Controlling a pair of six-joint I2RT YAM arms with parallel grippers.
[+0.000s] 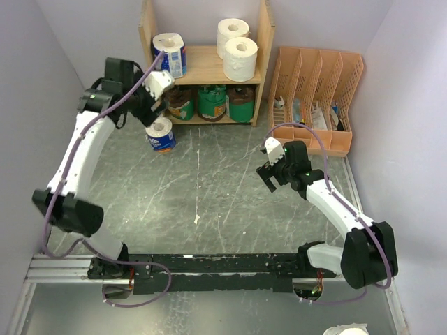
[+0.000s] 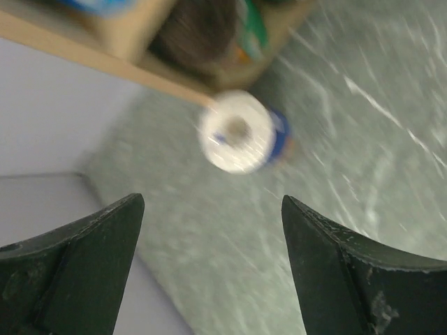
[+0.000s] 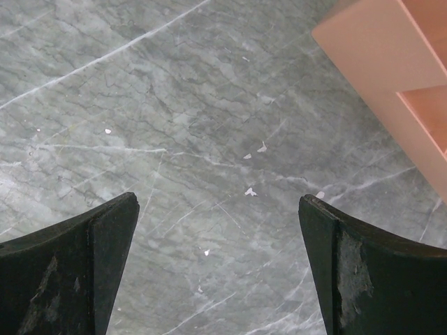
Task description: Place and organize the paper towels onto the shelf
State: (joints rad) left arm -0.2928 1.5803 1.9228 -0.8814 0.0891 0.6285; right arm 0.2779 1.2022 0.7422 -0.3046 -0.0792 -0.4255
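Note:
The wooden shelf (image 1: 202,66) stands at the back. Its upper tier holds a blue-and-white roll (image 1: 169,52) and two white paper towels (image 1: 240,59). The lower tier holds three green-and-brown packages. Another blue-and-white roll (image 1: 160,135) stands upright on the table in front of the shelf's left side. It appears blurred in the left wrist view (image 2: 237,132). My left gripper (image 1: 155,115) (image 2: 209,202) is well above it, open and empty. Mid-right, my right gripper (image 1: 269,176) (image 3: 220,199) is open over bare table.
A peach slotted file organizer (image 1: 318,91) (image 3: 391,77) stands right of the shelf, close to my right gripper. Grey walls close in both sides. A white roll (image 1: 346,330) shows at the bottom right, beyond the arm rail (image 1: 209,265). The table is grey marble.

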